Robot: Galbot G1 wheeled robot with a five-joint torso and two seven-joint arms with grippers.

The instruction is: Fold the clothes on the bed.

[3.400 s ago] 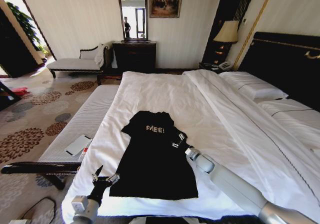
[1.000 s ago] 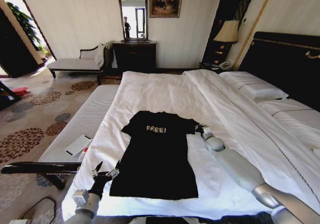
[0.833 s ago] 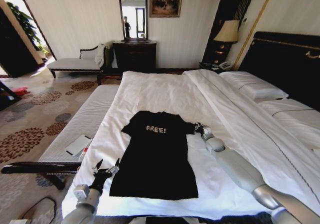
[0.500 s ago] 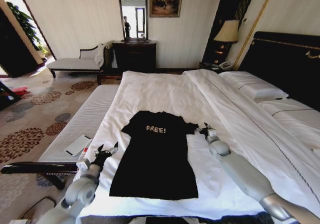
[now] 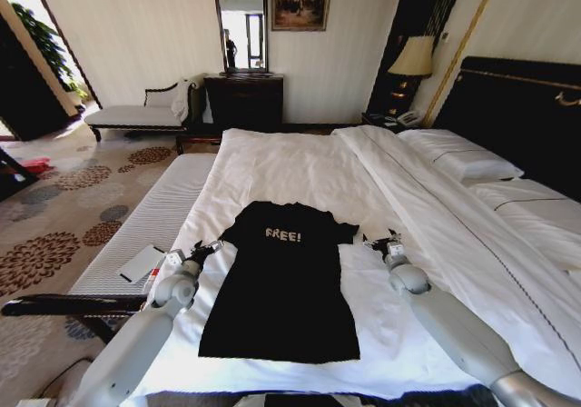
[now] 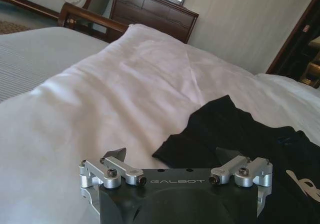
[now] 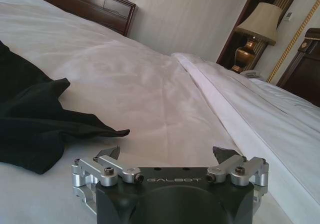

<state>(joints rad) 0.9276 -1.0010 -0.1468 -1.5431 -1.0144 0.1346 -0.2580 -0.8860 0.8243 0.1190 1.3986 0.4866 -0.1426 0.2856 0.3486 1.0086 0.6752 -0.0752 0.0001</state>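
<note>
Head view: both jaws are gaping empty, left gripper [image 5: 201, 252] sitting just beside one sleeve of the black T-shirt [image 5: 283, 284], right gripper [image 5: 385, 244] beside the other; shirt lying flat lengthwise on the bed [image 5: 300, 166], between them.

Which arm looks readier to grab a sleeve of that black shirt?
Probably the left: its open tool sits right at the T-shirt sleeve, while the open right tool hovers slightly off its sleeve.
</note>
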